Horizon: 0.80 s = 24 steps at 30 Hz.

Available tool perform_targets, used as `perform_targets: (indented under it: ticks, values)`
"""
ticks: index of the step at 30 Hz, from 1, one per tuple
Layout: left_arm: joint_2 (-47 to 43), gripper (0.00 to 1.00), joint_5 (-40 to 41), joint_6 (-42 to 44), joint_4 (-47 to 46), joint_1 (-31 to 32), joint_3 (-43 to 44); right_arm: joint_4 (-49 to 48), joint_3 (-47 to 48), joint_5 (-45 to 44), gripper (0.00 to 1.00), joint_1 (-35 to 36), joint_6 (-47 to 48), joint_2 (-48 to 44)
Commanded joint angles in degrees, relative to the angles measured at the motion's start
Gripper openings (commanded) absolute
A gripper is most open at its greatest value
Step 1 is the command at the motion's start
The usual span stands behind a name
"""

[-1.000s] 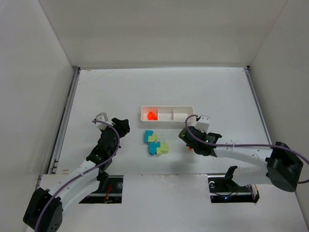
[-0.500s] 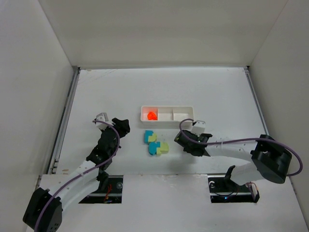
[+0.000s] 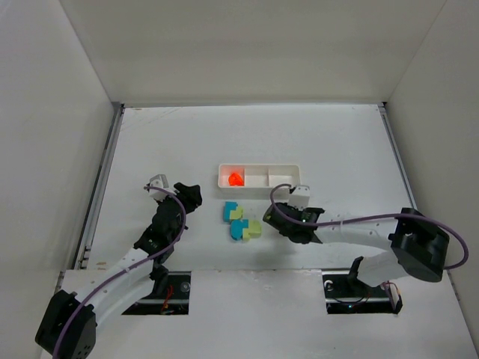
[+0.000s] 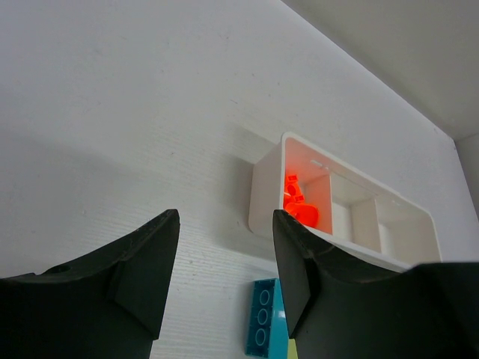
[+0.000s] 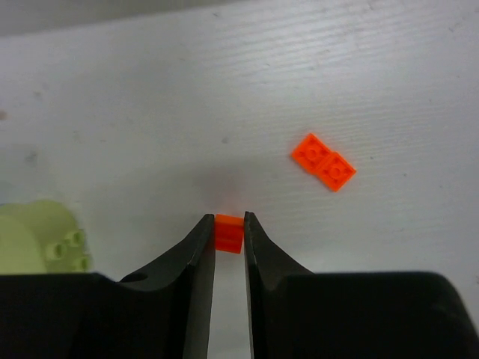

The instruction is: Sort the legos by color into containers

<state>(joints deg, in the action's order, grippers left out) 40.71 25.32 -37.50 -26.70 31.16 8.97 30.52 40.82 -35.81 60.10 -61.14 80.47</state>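
1. The right hand [image 5: 228,238], pinching a small orange lego [image 5: 229,232], has shifted left, nearer the tray [image 3: 259,186].
2. Delivery to the left compartment [image 3: 227,173], which already holds orange, is probably next.
3. The left hand [image 4: 224,224] hovers spread.

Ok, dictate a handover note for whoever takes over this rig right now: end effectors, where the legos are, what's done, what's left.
Left end effector: open, empty, left of the tray.
Right end effector: shut on a small orange lego.
Done: several orange legos in the tray's left compartment.
Left: place the held one, the loose orange piece, then the teal legos and yellow-green legos near the tray.
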Motion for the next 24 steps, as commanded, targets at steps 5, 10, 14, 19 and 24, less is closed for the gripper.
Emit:
perform_targets:
  ticks: [5, 10, 14, 19, 24]
  values:
    - [-0.28, 0.51, 0.43, 0.76, -1.69, 0.18, 0.17, -7.91, 15.93, -3.12, 0.18, 2.61, 12.42, 3.01]
    - [-0.63, 0.51, 0.17, 0.76, -1.34, -0.35, 0.08, -18.99, 27.89, -0.23, 0.19, 1.04, 23.69, 12.5]
    - [-0.46, 0.51, 0.43, 0.76, -1.34, 0.09, 0.08, -23.05, 36.16, 3.37, 0.19, -1.95, 27.48, 21.12]
    - [-0.37, 0.51, 0.43, 0.76, -1.34, 0.35, 0.08, -23.93, 41.97, 3.65, 0.24, -4.06, 28.18, 27.45]
    - [-0.1, 0.51, 0.17, 0.58, -1.6, 0.35, 0.08, -23.93, 43.03, 3.91, 0.38, -4.95, 28.1, 27.38]
